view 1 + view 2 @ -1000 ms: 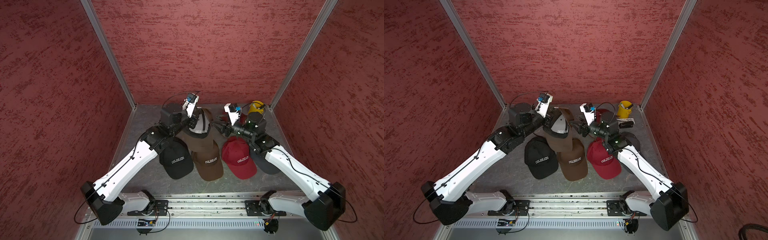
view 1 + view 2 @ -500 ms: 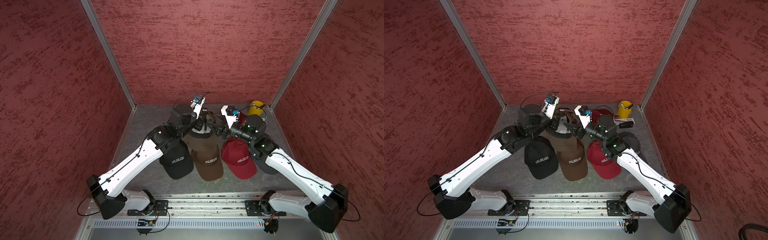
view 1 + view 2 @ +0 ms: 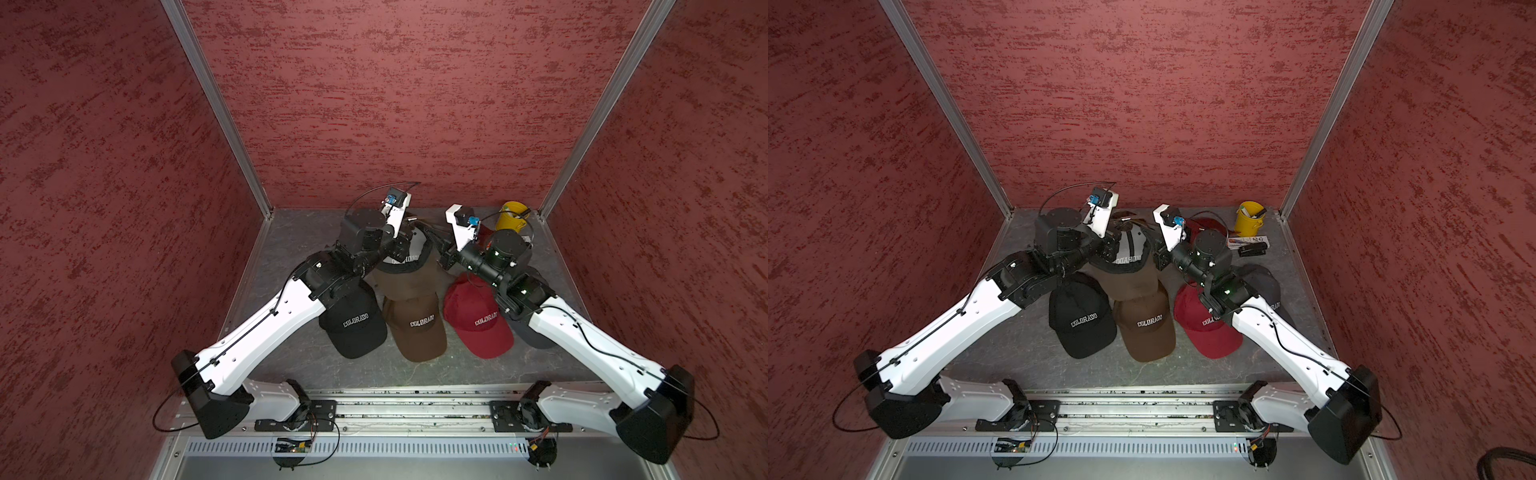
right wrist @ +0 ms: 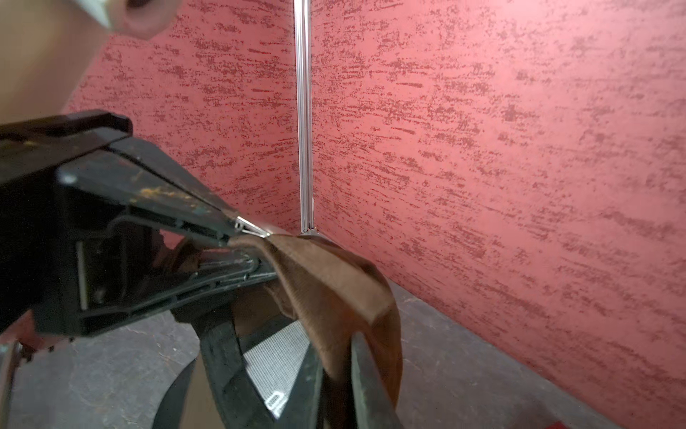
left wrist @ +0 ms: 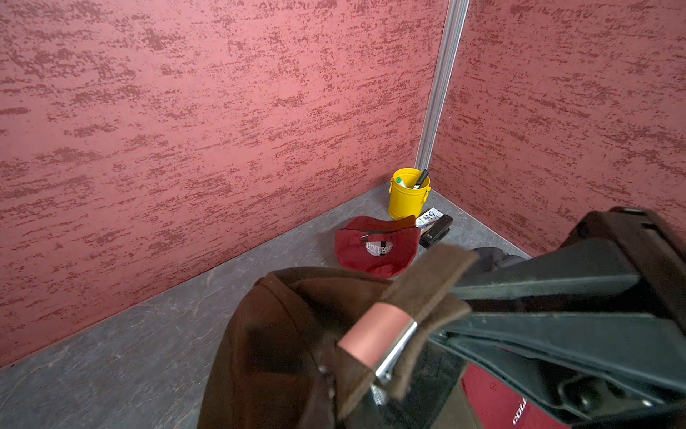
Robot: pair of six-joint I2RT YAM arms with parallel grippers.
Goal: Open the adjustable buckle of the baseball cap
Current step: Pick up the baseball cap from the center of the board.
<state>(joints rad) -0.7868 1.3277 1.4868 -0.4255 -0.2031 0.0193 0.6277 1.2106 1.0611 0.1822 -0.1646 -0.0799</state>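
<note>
A brown baseball cap [image 3: 405,282] hangs above the table at the back middle, its white lining facing up in both top views. My left gripper [image 3: 409,240] is shut on the cap's back strap right beside the metal buckle [image 5: 375,341]. My right gripper [image 3: 436,246] comes in from the other side. It is open at the brown strap tail [image 4: 334,293] that sticks out past the buckle. In the right wrist view the left gripper's fingertips [image 4: 230,226] meet at the buckle's metal edge. In the left wrist view the buckle plate lies flat on the strap.
Under the arms lie a black cap [image 3: 353,328], a second brown cap [image 3: 415,332], a red cap [image 3: 478,324] and a dark grey cap [image 3: 1266,286]. Another red cap [image 5: 375,249], a yellow bucket [image 3: 511,216] and a black stapler [image 3: 1252,249] sit at the back right. Red walls close in three sides.
The left arm carried the brown cap to the right, toward the right gripper. The right gripper moved left to the strap tail.
</note>
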